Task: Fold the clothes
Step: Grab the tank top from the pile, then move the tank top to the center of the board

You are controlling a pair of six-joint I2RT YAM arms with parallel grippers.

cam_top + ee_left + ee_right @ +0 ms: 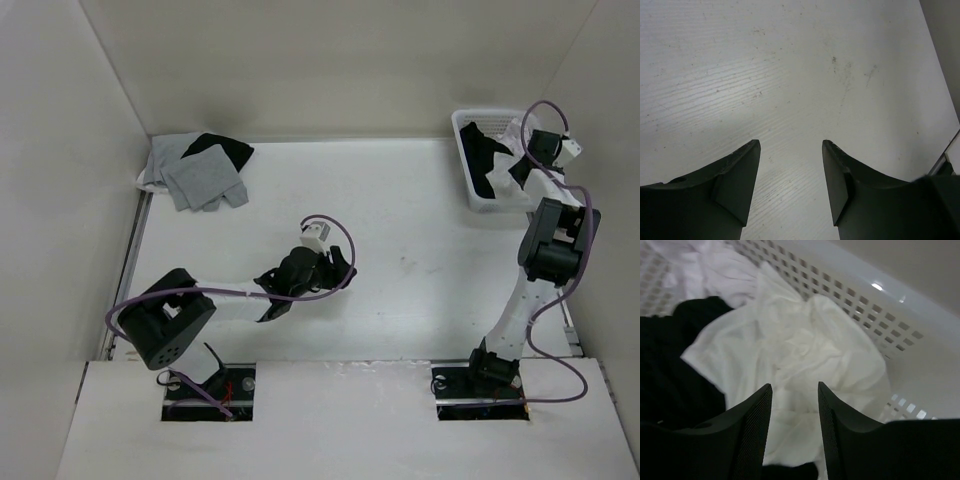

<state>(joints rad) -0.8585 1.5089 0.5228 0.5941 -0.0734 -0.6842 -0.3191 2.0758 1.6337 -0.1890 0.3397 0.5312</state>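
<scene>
Clothes to fold include a black garment and more than one thin white one (805,340), which lie crumpled in the basket at the far right of the bench; no straps show, so calling any of them a top is a judgement.

At the far left corner of the bench (790,65) sits a pile of grey and black garments (200,172), well apart from everything else. Nearer the middle the left hand (791,145) hangs over bare bench with its fingers partly open and nothing between them.

Far right stands the white mesh basket (865,295). A black cloth (670,355) fills its left side and the white garments are bunched against the perforated wall beside it, partly lapping the black one. The right hand (795,387) hovers just above the white heap, jaws apart, gripping nothing that I can see.

The fabric looks very light, limp and creased, with no stiffness at all. It should sag and trail from whatever point is pinched, and a shallow nip may slip off a single layer. A raised ridge near the middle of the heap, clear of the black cloth, looks the safest hold. Grabbing too near the overlap risks dragging the black one out with it. No hem or edge can be made out from here.
</scene>
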